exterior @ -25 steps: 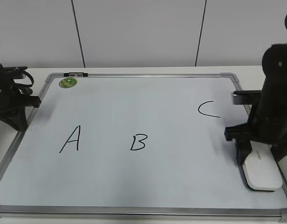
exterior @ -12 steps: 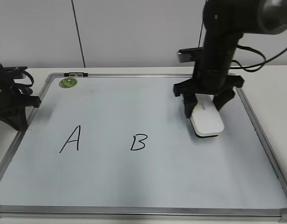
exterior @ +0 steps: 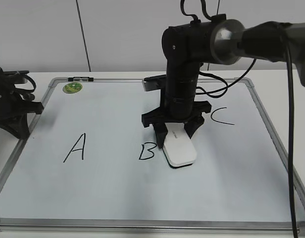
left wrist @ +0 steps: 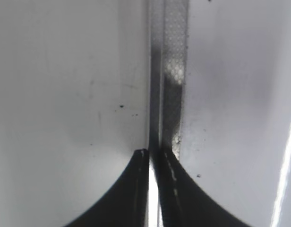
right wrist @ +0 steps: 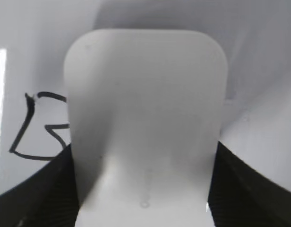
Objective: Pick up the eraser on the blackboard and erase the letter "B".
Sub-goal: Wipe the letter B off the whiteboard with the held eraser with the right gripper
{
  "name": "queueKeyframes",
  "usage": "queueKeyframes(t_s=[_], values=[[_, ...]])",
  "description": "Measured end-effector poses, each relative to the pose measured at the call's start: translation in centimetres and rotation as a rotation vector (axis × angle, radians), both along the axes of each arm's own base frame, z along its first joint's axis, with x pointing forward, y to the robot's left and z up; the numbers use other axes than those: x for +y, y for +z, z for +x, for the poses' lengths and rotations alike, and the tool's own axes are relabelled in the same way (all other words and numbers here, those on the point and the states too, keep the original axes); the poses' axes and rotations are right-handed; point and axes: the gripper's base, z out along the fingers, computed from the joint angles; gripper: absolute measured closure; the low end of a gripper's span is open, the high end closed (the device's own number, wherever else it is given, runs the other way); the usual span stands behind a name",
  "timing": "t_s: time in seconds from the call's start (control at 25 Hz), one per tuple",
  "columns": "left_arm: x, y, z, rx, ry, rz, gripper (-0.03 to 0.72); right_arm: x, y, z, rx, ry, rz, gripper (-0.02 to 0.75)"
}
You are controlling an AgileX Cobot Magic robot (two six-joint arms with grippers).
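Note:
The blackboard (exterior: 108, 114) is a white board with a silver frame, lying flat. The letter "B" (exterior: 146, 151) is written at its middle; it also shows in the right wrist view (right wrist: 39, 125), partly hidden by the eraser. My right gripper (exterior: 176, 135) is shut on the white eraser (exterior: 179, 149), which sits low on the board just right of the B; the eraser fills the right wrist view (right wrist: 145, 127) between the jaws (right wrist: 143, 189). My left gripper (exterior: 14, 111) rests at the board's left edge, shut, over the frame (left wrist: 171, 71), with its fingertips (left wrist: 155, 153) together.
A black "A" (exterior: 76, 148) is left of the B and a black "C" (exterior: 221, 116) is to the right. A round green sticker (exterior: 72, 88) sits at the board's far left corner. The right arm's cable (exterior: 291, 124) hangs on the right.
My right gripper has carried the eraser from the board's front right corner leftwards across the board, past the C, to just right of the B. The left arm has not moved.

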Motion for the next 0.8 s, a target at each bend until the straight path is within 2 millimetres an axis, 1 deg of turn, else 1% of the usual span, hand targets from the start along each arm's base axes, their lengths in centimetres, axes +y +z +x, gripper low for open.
queueKeyframes(t_s=[0.04, 0.24, 0.36, 0.6, 0.8], values=[[0.0, 0.0, 0.0, 0.000, -0.001, -0.001, 0.635, 0.2, 0.1, 0.1, -0.002, -0.001, 0.010, 0.220], [0.0, 0.0, 0.0, 0.002, 0.000, -0.003, 0.635, 0.9, 1.7, 0.8, -0.046, -0.007, 0.064, 0.220], [0.0, 0.0, 0.0, 0.002, 0.000, -0.003, 0.635, 1.2, 1.9, 1.0, -0.049, -0.011, 0.084, 0.220], [0.0, 0.0, 0.0, 0.002, 0.000, -0.003, 0.634, 1.6, 0.1, 1.1, 0.002, -0.017, 0.102, 0.220], [0.0, 0.0, 0.0, 0.003, 0.001, -0.005, 0.632, 1.8, -0.3, 1.1, 0.016, -0.006, 0.112, 0.220]])
